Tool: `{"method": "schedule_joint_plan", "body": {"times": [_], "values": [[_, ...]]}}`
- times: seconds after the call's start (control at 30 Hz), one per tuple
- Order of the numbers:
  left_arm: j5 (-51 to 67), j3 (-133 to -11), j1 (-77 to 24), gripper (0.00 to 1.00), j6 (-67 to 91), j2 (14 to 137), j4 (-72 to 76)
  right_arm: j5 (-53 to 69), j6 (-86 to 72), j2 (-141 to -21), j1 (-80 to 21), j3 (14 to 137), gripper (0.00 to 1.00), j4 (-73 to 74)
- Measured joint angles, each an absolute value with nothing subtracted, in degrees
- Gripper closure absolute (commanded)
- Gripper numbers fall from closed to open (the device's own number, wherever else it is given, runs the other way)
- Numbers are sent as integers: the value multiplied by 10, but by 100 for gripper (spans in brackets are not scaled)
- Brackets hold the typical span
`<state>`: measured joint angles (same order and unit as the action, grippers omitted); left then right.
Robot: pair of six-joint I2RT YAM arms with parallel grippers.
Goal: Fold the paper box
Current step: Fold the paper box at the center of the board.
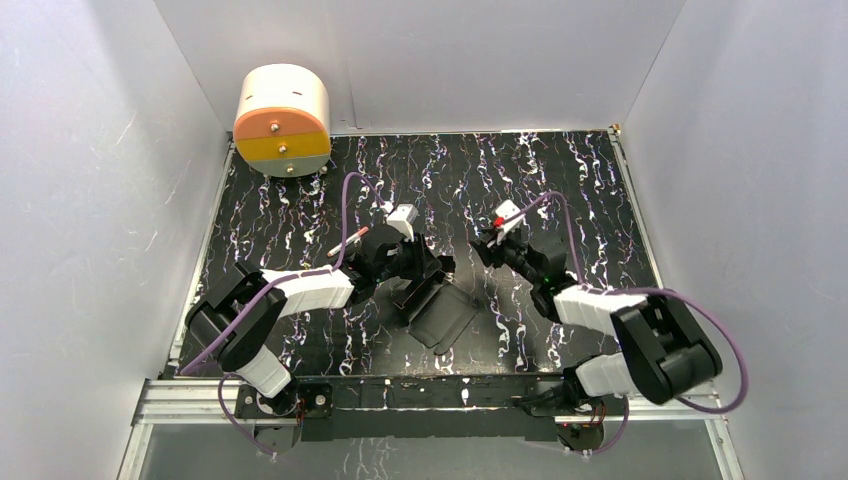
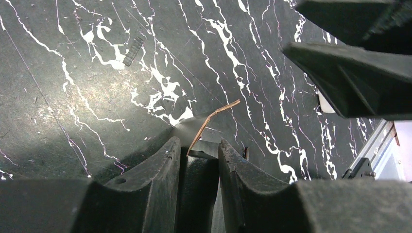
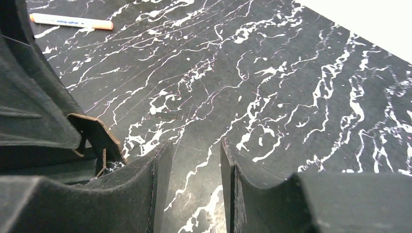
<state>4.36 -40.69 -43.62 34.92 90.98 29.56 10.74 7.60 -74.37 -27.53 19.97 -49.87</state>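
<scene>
Black paper box (image 1: 445, 318) lies by the middle of the worktop's (image 1: 300, 215) near edge. Left fingers (image 2: 155, 170) pinch one flap. A firm hold seems best there, while the right fingers (image 3: 160, 179) just beyond, parted and empty, hover over bare table.

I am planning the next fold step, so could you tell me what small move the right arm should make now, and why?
Probably bring the right gripper across to the free flap of the paper box: its jaws stand open over the bare marbled table, apart from the card, while the left gripper pinches the box by one edge.
</scene>
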Motion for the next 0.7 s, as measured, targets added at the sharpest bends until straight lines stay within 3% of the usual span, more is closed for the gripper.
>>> {"method": "schedule_joint_plan", "body": {"times": [0.4,0.7], "values": [[65,-410,-436,83,326,910,292,294,127,-927,-259,316,57,-474],[70,-410,-436,79,319,910,292,391,140,-946,-264,321,58,-448]]}}
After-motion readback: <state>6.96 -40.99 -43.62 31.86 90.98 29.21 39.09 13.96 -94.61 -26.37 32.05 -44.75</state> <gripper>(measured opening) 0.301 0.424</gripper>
